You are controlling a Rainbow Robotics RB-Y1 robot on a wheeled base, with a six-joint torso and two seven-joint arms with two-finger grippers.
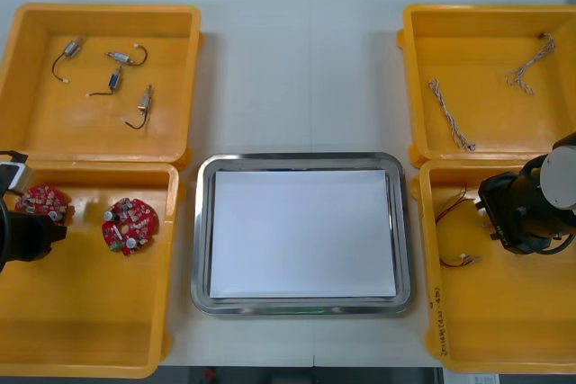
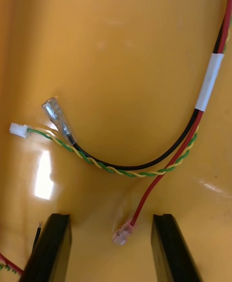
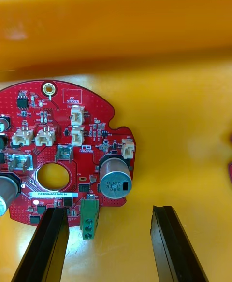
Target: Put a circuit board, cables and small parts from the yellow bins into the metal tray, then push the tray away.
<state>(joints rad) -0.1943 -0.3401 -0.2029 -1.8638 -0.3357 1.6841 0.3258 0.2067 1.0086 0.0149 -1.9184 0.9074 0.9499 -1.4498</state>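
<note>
Here the left claw point(image 3: 108, 214) hangs spread over a round red circuit board point(image 3: 63, 151) studded with white sockets in the glossy near-left yellow bin point(image 1: 81, 321), the right claw point(image 2: 111, 219) is likewise spread above thin looping cables point(image 2: 145, 167) in the near-right bin point(image 1: 504, 321), and the shiny, white-lined metal tray point(image 1: 301, 161) sits between them on the bench point(image 1: 306, 69).

The circuit board point(image 3: 65, 152) reads "QC STICKER".

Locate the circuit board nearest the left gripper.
Front view: the circuit board lies at the far left corner of the near left yellow bin, beside the second board, just ahead of the open left gripper.
</note>
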